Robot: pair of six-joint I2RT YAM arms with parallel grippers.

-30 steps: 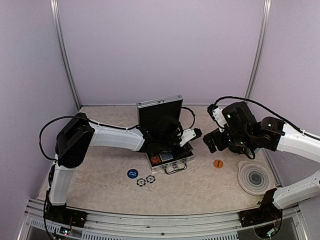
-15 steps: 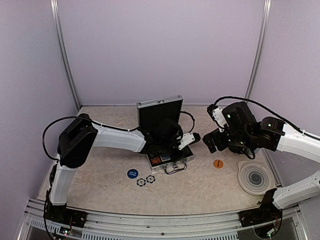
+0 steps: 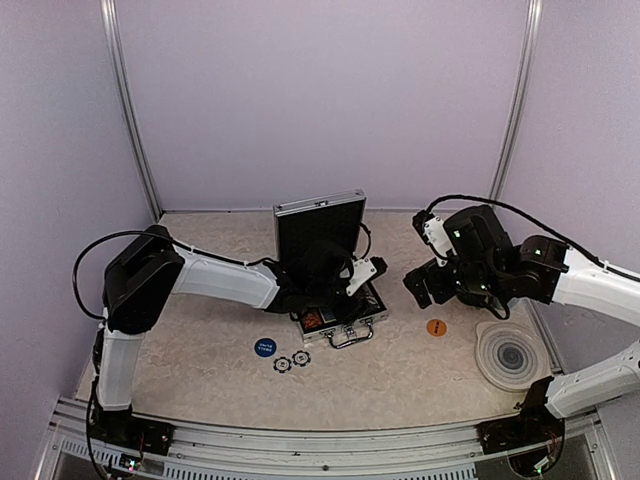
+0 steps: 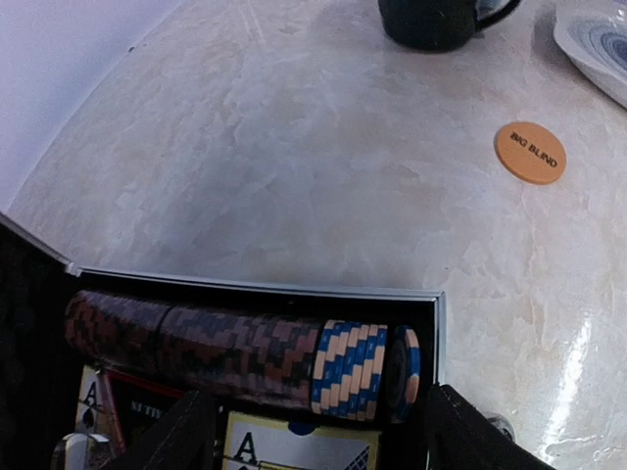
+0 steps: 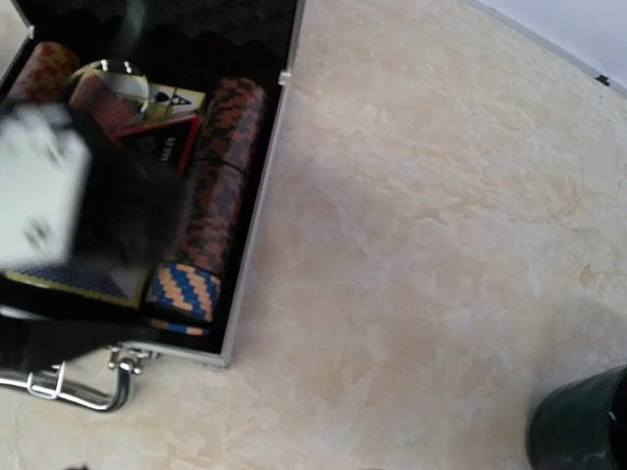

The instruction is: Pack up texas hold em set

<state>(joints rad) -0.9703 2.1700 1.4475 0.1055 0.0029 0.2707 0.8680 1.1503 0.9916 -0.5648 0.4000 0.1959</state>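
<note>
The case [image 3: 322, 207] is silver outside and black inside. Its row of chips [image 4: 196, 341] is chequered red and black, and ends in blue chips [image 4: 350, 367] with cream stripes. The table [image 3: 400, 385] is marbled beige. On it an orange button [image 3: 436, 327] lies at the case's three o'clock and a blue button [image 3: 264, 346] at eight o'clock, near two black-and-white chips [image 3: 291, 361]. The coaster [image 3: 508, 356] is grey with darker rings. The mug [image 4: 436, 20] is dark.
</note>
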